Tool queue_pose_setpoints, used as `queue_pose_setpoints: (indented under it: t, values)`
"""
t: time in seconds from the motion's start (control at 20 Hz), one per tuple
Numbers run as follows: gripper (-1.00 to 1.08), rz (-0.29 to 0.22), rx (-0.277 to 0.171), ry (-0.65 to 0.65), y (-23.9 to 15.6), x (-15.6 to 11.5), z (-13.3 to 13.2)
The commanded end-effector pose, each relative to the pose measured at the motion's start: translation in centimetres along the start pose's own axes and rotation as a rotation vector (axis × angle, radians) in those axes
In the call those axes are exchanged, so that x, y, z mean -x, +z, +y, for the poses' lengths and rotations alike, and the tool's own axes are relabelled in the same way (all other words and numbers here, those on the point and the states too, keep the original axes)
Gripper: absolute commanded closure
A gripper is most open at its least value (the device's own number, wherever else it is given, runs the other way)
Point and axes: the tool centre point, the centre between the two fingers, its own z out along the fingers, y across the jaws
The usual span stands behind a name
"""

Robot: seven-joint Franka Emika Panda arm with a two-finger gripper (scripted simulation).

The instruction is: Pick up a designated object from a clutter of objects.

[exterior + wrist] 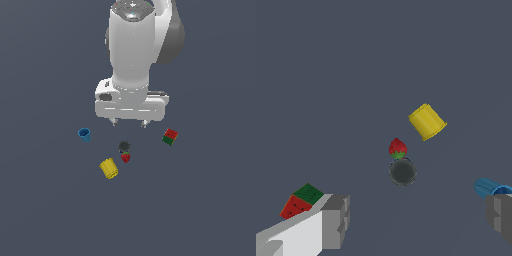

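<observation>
jaws stand wide apart, nothing between them; the gripper [130, 121] hangs above the grey floor [45, 210], its two short fingertips [115, 121] pointing down, clear of every item. in the wrist view the fingers [336, 220] frame the scene with a broad gap and hold nothing.

white arm [132, 45]: largest thing in view, bulky, upright over the clutter in the exterior view.

yellow ribbed cylinder [109, 168]: biggest of the small items, lying tilted on the floor, nearest the camera in the exterior view, toward that view's left of the strawberry. close to it but apart.

red-and-green cube [170, 136]: off to the exterior view's right, well apart from the rest, flat on a face or tipped on an edge or corner, cannot tell which.

blue cup [84, 134]: off to the exterior view's left, standing upright, mouth showing. in the wrist view it sits partly behind one finger.

dark grey round thing [124, 146]: central, below the gripper's open span, just beside the strawberry; touching or not, cannot tell.

red strawberry [125, 157]: smallest item, green top facing the grey round thing, resting on the floor between that and the yellow cylinder. ungrasped, fingers well above it.
</observation>
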Motion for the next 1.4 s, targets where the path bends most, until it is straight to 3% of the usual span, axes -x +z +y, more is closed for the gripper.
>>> queue_pose_setpoints:
  t: [0.0, 0.7, 1.0, 1.35]
  values:
    - [-0.92, -0.003, -0.004, 0.048, 2.4, -0.3, 0.1]
    - [-0.92, -0.015, -0.008, 0.353, 16.7, 0.0, 1.1]
    - [-0.92, -0.017, -0.005, 0.417, 19.6, 0.6, 1.5]
    - [-0.92, -0.018, -0.004, 0.429, 20.2, 0.8, 1.6]
